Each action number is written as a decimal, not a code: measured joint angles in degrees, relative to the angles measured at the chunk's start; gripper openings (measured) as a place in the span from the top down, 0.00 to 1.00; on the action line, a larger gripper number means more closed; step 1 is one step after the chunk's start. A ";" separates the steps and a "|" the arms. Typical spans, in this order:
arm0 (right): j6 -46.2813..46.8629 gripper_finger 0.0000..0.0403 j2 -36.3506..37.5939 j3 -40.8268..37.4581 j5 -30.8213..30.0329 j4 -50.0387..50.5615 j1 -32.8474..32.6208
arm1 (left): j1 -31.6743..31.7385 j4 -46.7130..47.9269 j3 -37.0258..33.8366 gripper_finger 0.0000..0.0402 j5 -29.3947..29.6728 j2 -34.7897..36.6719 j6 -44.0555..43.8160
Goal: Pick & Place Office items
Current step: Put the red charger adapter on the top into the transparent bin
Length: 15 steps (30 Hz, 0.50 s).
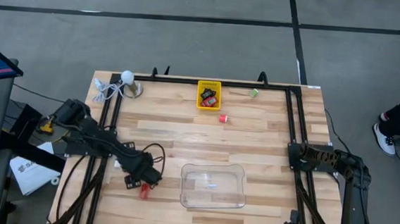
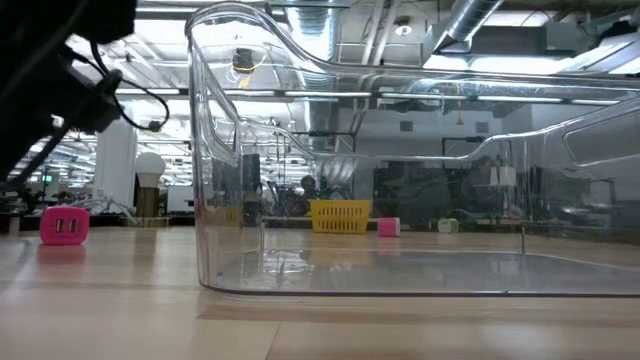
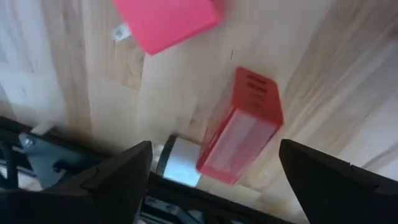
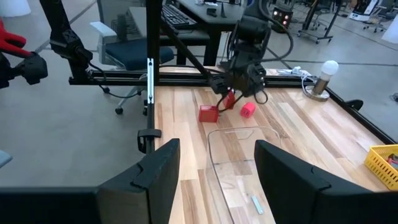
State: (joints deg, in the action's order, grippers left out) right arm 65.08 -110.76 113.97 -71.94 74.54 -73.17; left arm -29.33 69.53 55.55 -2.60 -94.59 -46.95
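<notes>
A pale wooden plank table (image 1: 254, 140) with a black metal frame along its sides. A clear plastic tray (image 1: 212, 185) sits near the front edge, about centre. Left of the tray, two small red blocks lie close together: a square one (image 4: 208, 114) and a rounder pink-red one (image 4: 248, 110). At the far edge, a yellow basket (image 1: 209, 95) stands at the middle. Just in front of the basket, slightly right, lies a small red piece (image 1: 223, 118). To the basket's right, near the far edge, is a tiny green piece (image 1: 254, 92). At the far left corner stands a white ball (image 1: 127, 76) with a white cord (image 1: 103, 90) coiled beside it.
</notes>
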 joint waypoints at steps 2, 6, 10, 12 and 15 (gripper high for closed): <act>-0.17 0.50 0.00 0.00 0.00 0.00 0.00 | 0.54 -1.18 0.00 0.13 -0.84 -1.09 0.69; -0.17 0.50 0.00 0.00 0.17 0.00 -0.12 | 1.58 -2.00 0.00 0.13 -2.37 -2.61 1.61; -0.61 0.50 0.00 0.00 0.30 -0.20 -0.57 | 2.90 -2.13 0.00 0.15 -4.95 -3.37 1.49; -0.63 0.50 0.00 0.00 0.25 -0.20 -1.05 | 3.36 -2.44 0.00 0.20 -6.27 -3.82 1.49; -0.63 0.50 0.00 0.00 0.19 -0.20 -1.19 | 3.89 -3.68 0.00 0.32 -6.80 -3.89 1.48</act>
State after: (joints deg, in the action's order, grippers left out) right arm 64.45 -110.76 113.97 -71.75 74.35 -74.35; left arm -25.44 65.85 55.55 -9.40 -98.48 -45.47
